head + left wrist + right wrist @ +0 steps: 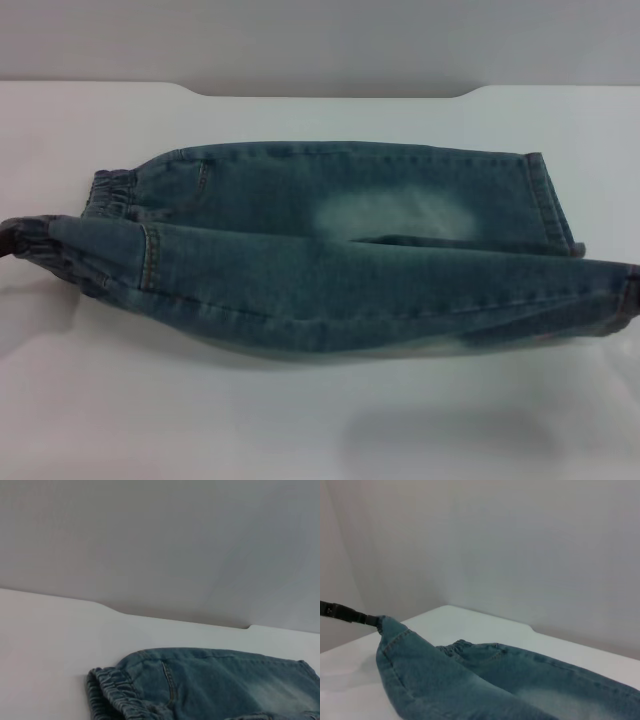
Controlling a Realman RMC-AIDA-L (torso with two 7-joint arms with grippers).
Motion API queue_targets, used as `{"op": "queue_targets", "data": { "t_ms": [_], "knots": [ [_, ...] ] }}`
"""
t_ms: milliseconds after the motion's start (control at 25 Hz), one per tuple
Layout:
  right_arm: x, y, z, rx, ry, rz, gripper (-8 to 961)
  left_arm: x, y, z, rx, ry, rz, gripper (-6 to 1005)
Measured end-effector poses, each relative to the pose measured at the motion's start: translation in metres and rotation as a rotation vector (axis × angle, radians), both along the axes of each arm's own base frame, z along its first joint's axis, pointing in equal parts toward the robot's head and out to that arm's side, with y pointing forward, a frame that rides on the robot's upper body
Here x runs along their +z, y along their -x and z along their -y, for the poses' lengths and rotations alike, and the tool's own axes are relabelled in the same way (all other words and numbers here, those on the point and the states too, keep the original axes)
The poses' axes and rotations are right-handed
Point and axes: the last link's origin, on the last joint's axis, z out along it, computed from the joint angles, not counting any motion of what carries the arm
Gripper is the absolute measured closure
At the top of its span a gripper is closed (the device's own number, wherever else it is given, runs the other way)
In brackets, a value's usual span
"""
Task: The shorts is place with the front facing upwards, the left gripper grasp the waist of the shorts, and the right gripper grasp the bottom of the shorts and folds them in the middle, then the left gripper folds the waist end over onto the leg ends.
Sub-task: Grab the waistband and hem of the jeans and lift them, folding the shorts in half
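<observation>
Currently the shorts (330, 250) are lying lengthwise across the white table (300, 420), with the near long edge being lifted off the surface and carried toward the near side, so that a raised fold of denim is hanging over the flat half beneath it. The waist (110, 195) is sitting at the robot's left end, its puckered elastic showing where the lower layer is resting on the table, and the bottom (548, 200) is lying at the right end with one straight hem flat on the surface. The left gripper (10, 240) is showing only as a dark sliver at the left edge of the head view, clenched on the lifted corner of the waist; in the right wrist view its black fingers (347, 614) are pinching the peak of that raised corner, holding it clear of the table. The right gripper (632, 295) is barely entering the head view at the right edge, where the lifted leg hem is being drawn up to it; the cloth is hanging taut from that point, so it is gripping the hem. Between the two grippers the raised edge is sagging slightly in the middle, casting a shadow on the table nearer the robot. A pale washed patch (395, 215) is showing on the flat layer, just beyond the lifted fold.
</observation>
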Motion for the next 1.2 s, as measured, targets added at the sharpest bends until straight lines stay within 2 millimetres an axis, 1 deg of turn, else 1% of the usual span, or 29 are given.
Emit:
{"op": "queue_targets", "data": {
  "t_ms": [240,520,800,920,1200],
  "knots": [
    [0.000,-0.009,0.007,0.017,-0.064,-0.034,931,-0.004,0.003,0.003,-0.005,-0.012,0.032,984],
    [0.006,-0.027,0.013,0.002,-0.181,-0.057,931,-0.007,0.007,0.004,-0.005,-0.019,0.042,986],
    [0.017,-0.045,0.022,-0.038,-0.307,-0.077,930,-0.006,0.009,0.004,0.000,-0.039,0.052,989],
    [0.018,-0.048,0.026,-0.050,-0.329,-0.086,930,-0.005,0.010,0.004,0.003,-0.046,0.052,990],
    [0.019,-0.051,0.035,-0.046,-0.347,-0.102,930,0.001,0.017,0.013,0.020,-0.078,0.052,996]
  ]
}}
